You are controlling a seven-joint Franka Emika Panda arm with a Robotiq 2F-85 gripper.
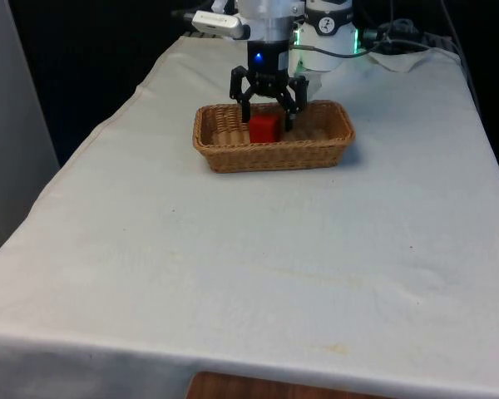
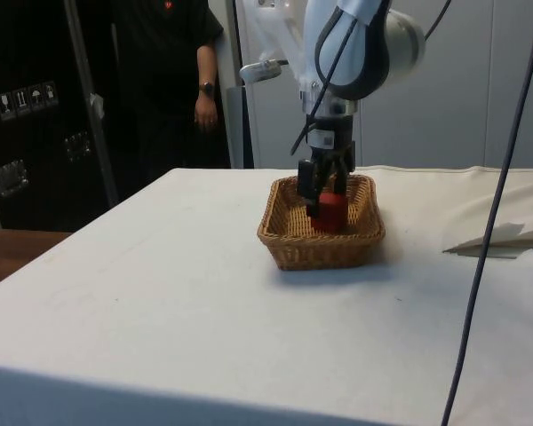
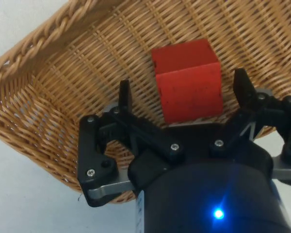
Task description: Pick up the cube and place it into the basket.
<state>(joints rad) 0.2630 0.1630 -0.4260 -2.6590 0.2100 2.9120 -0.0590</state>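
A red cube (image 1: 264, 129) rests on the floor of the woven wicker basket (image 1: 274, 155), which stands at the far middle of the table. My gripper (image 1: 267, 119) hangs low inside the basket, straddling the cube. In the wrist view the two fingers (image 3: 124, 95) stand open on either side of the cube (image 3: 186, 82), with a gap on each side. The side view shows the gripper (image 2: 322, 201) reaching down over the cube (image 2: 331, 214), between the walls of the basket (image 2: 320, 250).
A person (image 2: 164, 80) in dark clothes stands beyond the table's far corner in the side view. A cable hangs in the air from the arm. Bare white cloth (image 1: 249, 266) stretches from the basket to the near edge.
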